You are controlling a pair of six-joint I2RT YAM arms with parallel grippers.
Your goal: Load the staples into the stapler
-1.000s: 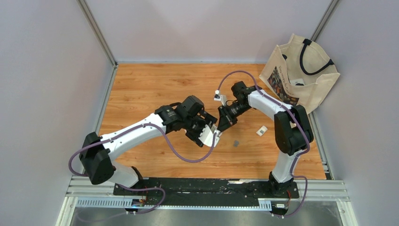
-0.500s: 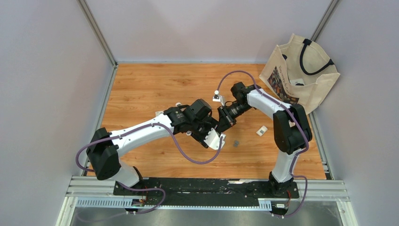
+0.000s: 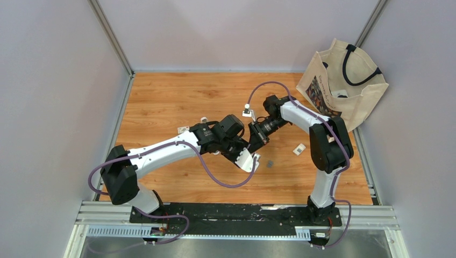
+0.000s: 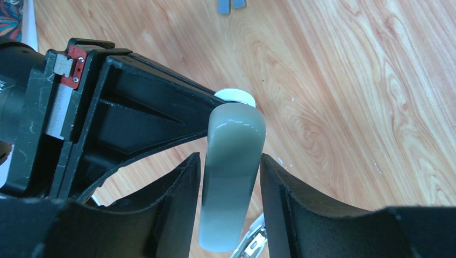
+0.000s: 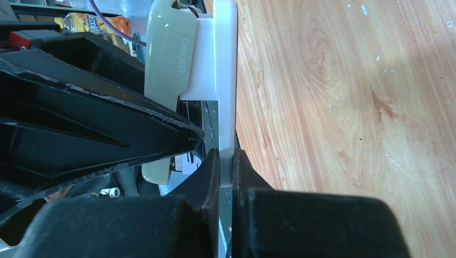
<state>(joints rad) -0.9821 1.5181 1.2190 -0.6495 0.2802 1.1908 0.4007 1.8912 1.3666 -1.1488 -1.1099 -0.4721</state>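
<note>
Stapler [image 3: 247,158] held mid-frame, left gripper [image 4: 230,181] clamped on its body, right gripper [image 5: 226,165] pinching probably its lid [image 5: 227,80] — so part them slowly; staples [image 3: 270,163] lie just right.

wooden tabletop [image 3: 161,102], pale grey walls [image 3: 236,32]

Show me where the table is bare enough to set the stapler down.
Widest bare wood: the table far left, bordered by back wall, side rail and left arm. A smaller patch sits between the staples and the near edge. Crowded: the middle, where left gripper and right gripper both clamp the stapler, small white piece nearby.
</note>
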